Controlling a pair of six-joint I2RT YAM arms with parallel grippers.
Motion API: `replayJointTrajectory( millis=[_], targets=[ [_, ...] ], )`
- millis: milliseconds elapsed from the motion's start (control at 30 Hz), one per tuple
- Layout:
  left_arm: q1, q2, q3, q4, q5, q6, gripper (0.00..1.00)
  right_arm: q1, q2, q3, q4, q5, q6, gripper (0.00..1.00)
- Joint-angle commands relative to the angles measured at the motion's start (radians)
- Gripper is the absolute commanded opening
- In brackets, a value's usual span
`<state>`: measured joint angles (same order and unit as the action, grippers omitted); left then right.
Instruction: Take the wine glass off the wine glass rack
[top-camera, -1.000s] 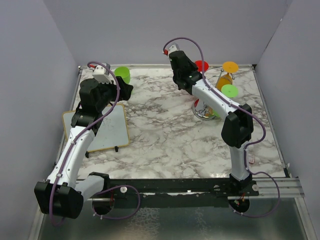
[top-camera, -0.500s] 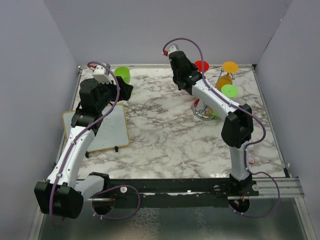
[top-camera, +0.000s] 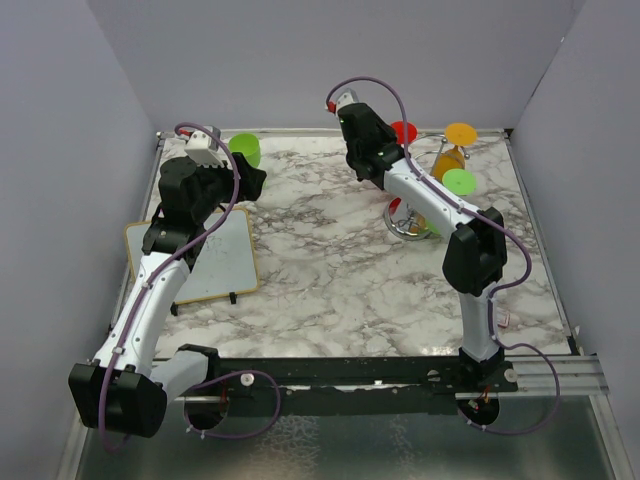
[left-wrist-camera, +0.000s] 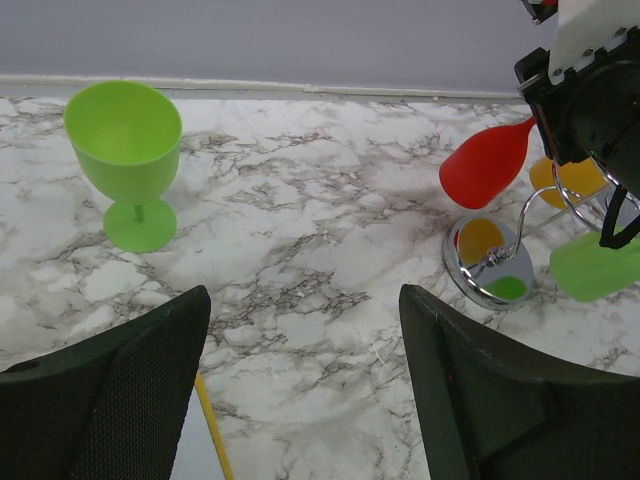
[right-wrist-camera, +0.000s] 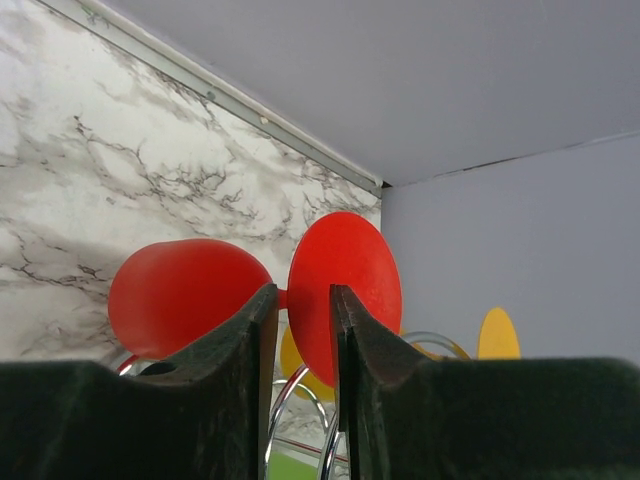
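The wine glass rack (top-camera: 410, 228) is a silver wire stand at the back right; its mirror base (left-wrist-camera: 488, 262) and wire loops (right-wrist-camera: 285, 400) show. A red wine glass (left-wrist-camera: 485, 165) hangs tilted on it, with its round foot (top-camera: 403, 131) on top. My right gripper (right-wrist-camera: 300, 295) sits at the red stem, between bowl (right-wrist-camera: 185, 295) and foot (right-wrist-camera: 350, 280). Its jaws stand a narrow gap apart, and part of the foot shows through the gap. My left gripper (left-wrist-camera: 303, 292) hovers open and empty over the marble table (top-camera: 330, 270).
An orange glass (top-camera: 460, 133) and a green glass (top-camera: 458, 181) also hang on the rack. Another green glass (top-camera: 245, 150) stands upright at the back left. A white board with a yellow edge (top-camera: 215, 260) lies under the left arm. Walls close in the back and sides.
The right gripper has opened slightly. The left arm has not moved.
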<state>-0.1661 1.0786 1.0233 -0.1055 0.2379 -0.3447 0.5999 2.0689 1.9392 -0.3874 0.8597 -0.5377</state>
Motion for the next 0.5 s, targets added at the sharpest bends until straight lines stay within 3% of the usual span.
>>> replayJointTrajectory(
  millis=[0,467],
  targets=[
    [-0.004,-0.020,0.000,0.010,-0.003,0.009,0.78,-0.008,0.005,-0.009,0.033,0.019,-0.008,0.29],
    [-0.003,-0.018,0.002,0.008,-0.002,0.009,0.79,-0.020,0.013,-0.019,0.064,0.024,-0.026,0.30]
  ],
)
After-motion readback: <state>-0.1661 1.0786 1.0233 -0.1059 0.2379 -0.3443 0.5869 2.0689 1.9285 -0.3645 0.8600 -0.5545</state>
